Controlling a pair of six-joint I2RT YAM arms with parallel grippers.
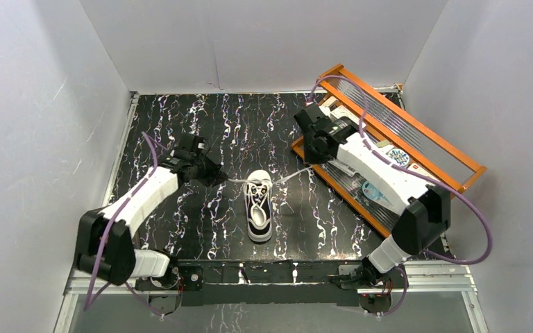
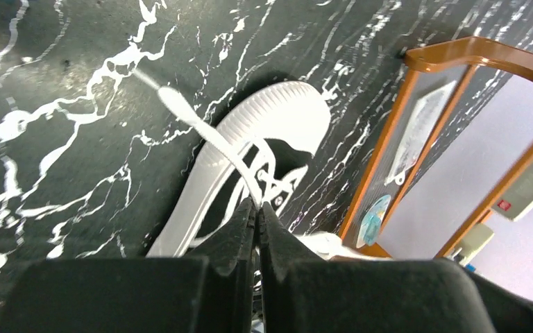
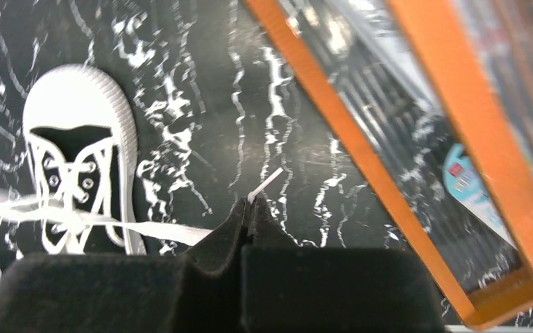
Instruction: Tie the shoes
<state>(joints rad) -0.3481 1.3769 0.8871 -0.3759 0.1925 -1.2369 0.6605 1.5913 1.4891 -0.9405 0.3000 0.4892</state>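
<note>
The sneaker (image 1: 259, 208) sits in the middle of the table (image 1: 180, 118). The left gripper (image 2: 257, 211) clamps one lace (image 2: 201, 128); the right gripper (image 3: 250, 207) pinches the other lace (image 3: 173, 231) right at its tip, so a harder pull may slip it free

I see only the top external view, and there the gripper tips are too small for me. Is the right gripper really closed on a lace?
Observer: Yes. In the right wrist view the right gripper is shut on a white lace that comes from the shoe.
Operator: And the left one?
Observer: The left gripper is shut too, with the other lace running out from between its fingers.
Operator: How much lace end shows past the right fingers?
Observer: Only a short tip sticks out beyond them.
</note>
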